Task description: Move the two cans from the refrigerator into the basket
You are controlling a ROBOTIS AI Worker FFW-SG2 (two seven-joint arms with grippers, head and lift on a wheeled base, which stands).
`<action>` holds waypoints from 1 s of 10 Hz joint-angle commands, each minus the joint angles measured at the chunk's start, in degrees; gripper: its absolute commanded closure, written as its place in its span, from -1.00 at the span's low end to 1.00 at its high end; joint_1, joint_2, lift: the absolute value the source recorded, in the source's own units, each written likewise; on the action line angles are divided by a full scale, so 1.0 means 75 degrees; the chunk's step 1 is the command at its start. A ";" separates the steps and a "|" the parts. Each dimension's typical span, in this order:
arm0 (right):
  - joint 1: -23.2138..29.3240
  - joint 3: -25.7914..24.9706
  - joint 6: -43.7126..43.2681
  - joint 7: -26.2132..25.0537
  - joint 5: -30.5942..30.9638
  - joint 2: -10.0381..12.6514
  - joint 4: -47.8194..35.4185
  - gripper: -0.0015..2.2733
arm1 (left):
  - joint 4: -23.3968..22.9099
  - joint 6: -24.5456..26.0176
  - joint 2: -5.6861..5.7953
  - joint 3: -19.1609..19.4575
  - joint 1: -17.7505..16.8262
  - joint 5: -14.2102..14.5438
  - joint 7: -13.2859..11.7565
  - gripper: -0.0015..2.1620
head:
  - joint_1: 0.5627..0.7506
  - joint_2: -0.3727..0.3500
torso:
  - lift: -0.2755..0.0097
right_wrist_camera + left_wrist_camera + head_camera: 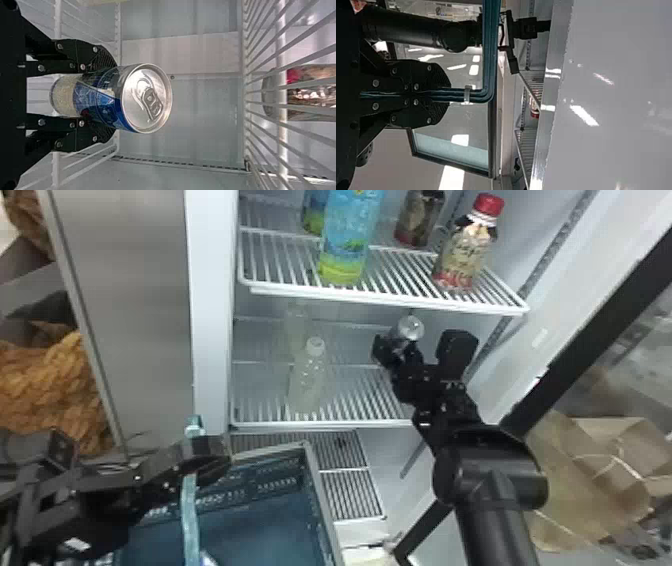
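The can (99, 95) was clamped by the right end effector (109, 96), the basket (260, 530) by the left end effector (445, 95); through early lifting, the upper shelf (390, 301) might have been struck.

Upper shelf (395, 304) caps my right gripper (398, 347). Fridge wall (505, 382) bounds the right, near clear bottle (307, 382) the left. Gap between bottle and gripper is free; front's open toward me.

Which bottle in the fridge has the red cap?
The rightmost bottle on the upper shelf; the pale front bottle on the shelf below has a white cap.
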 commanded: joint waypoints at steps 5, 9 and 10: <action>0.1363 0.0074 0.0844 0.0000 -0.0644 -0.0057 -0.2049 0.12 | 0.0000 0.0000 0.0000 0.0018 0.0037 0.0002 0.0000 0.11 | 0.41 -0.80 | -0.60; 0.2545 -0.0261 0.1463 0.0000 -0.0872 -0.0069 -0.3530 0.12 | 0.0000 0.0000 0.0000 0.0018 0.0075 0.0002 -0.0012 0.11 | 0.41 -0.82 | -0.60; 0.2788 -0.0322 0.1538 0.0000 -0.0994 -0.0069 -0.3812 0.12 | 0.0000 0.0000 0.0012 0.0034 0.0075 0.0002 -0.0012 0.11 | 0.41 -0.83 | -0.60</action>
